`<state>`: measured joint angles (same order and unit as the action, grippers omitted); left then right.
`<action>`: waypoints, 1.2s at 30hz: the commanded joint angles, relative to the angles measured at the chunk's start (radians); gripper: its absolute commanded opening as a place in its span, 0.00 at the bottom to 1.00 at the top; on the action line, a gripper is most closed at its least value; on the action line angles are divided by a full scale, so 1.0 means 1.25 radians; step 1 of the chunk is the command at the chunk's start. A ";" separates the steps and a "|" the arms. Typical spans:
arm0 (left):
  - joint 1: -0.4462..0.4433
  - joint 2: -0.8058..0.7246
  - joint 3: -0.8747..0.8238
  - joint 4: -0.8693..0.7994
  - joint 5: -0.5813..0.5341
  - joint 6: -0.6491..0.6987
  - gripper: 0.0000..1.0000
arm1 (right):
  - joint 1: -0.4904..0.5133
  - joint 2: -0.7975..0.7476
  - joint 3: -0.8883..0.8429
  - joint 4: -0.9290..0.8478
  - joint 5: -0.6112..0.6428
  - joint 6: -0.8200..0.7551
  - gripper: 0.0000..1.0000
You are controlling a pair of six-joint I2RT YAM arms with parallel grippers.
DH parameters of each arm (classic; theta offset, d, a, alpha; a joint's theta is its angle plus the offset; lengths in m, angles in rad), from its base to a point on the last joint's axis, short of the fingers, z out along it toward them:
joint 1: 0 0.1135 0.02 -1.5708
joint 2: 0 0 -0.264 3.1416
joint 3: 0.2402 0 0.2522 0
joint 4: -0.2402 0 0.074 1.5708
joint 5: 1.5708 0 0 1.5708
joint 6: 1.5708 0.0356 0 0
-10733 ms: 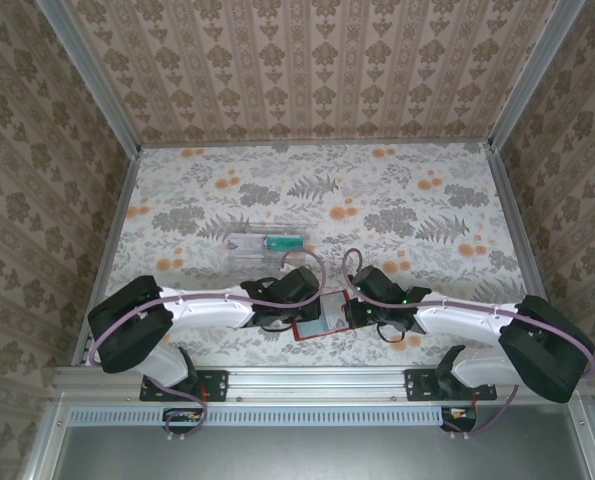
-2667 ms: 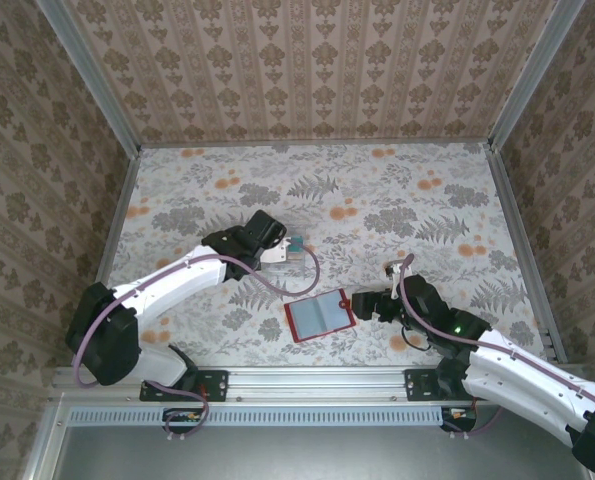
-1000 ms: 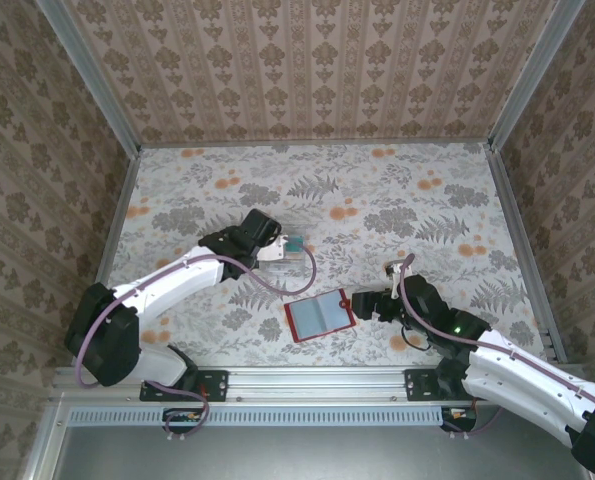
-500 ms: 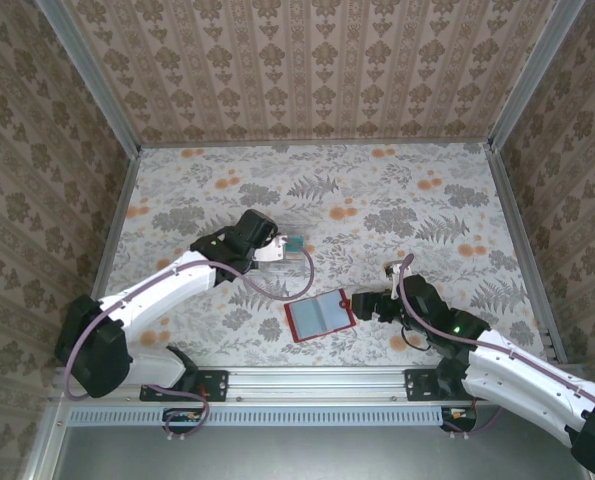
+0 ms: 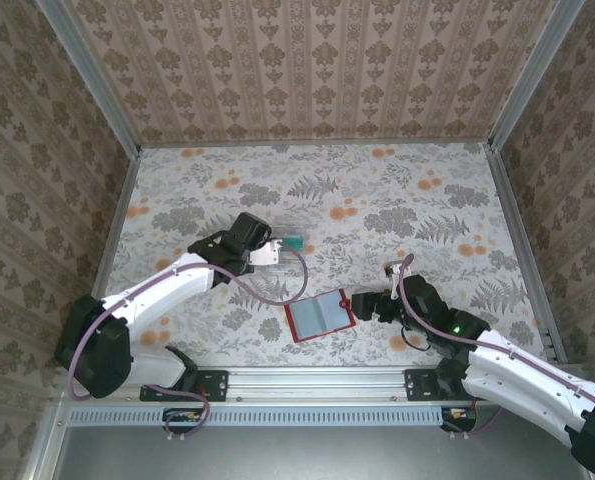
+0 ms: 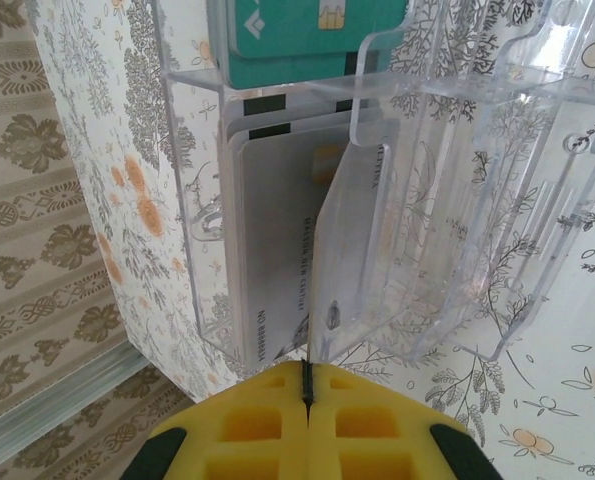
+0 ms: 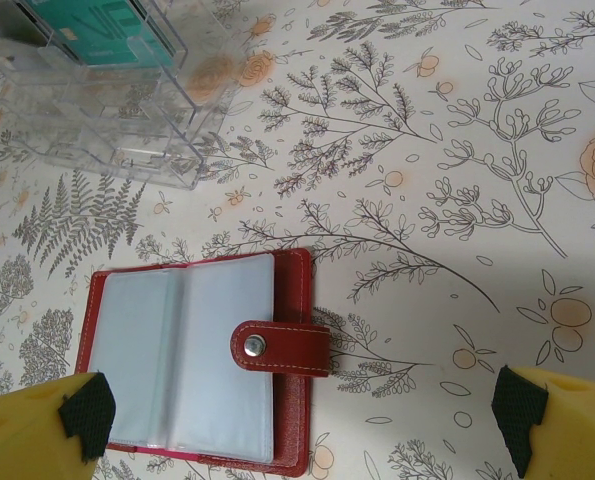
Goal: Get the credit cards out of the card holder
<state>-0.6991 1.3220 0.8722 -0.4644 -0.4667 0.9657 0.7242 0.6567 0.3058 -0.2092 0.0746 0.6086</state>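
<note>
worktop (image 5: 427,200): covered with a floral cloth of grey leaves and orange flowers; patterned walls stand around it.
left arm (image 5: 167,285): reaches forward to the clear tray, left of the middle.
right arm (image 5: 507,365): lies low along the near right side and points toward the card holder.
clear tray (image 5: 299,262) (image 6: 457,200) (image 7: 127,110): transparent plastic with several compartments; it lies on the worktop, behind the card holder and apart from it.
card holder (image 5: 318,316) (image 7: 187,370): red; it lies open and flat near the front edge, grey pockets facing up. Whether a card sits inside the pockets I cannot tell.
left hand (image 5: 262,255) (image 6: 305,385): closed, the yellow pads pressed together with a thin card between them, at the near edge of the clear tray.
right hand (image 5: 369,305) (image 7: 299,415): wide open, empty, one finger on each side above the card holder.
credit cards: a teal card (image 5: 290,242) (image 6: 297,30) (image 7: 107,30) lies in one tray compartment; pale cards (image 6: 277,260) are stacked in the next one.
strap (image 7: 280,347): red, with a metal snap, folded over the right pocket.
</note>
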 commanded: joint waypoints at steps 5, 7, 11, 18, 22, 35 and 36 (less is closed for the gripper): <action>0.007 0.025 0.013 0.011 0.004 0.012 0.11 | -0.005 0.001 -0.006 0.011 -0.006 0.005 1.00; 0.006 0.037 0.025 0.011 0.000 0.009 0.14 | -0.005 0.001 -0.007 0.012 -0.007 0.006 1.00; 0.008 0.057 0.038 0.041 -0.027 0.017 0.24 | -0.006 -0.001 -0.007 0.011 -0.009 0.005 1.00; 0.023 0.067 0.070 0.054 -0.042 0.012 0.29 | -0.006 -0.009 -0.009 0.008 -0.010 0.005 1.00; 0.030 0.054 0.083 0.050 -0.041 -0.007 0.29 | -0.006 -0.009 -0.008 0.009 -0.009 0.004 1.00; 0.030 -0.021 0.069 -0.063 0.070 -0.061 0.67 | -0.008 -0.006 -0.010 0.011 -0.011 0.005 1.00; 0.030 -0.025 0.060 -0.066 0.073 -0.058 0.74 | -0.008 -0.007 -0.010 0.013 -0.011 0.005 1.00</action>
<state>-0.6548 1.3243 0.9569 -0.4728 -0.4343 0.9146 0.7223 0.6563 0.3054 -0.2089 0.0734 0.6086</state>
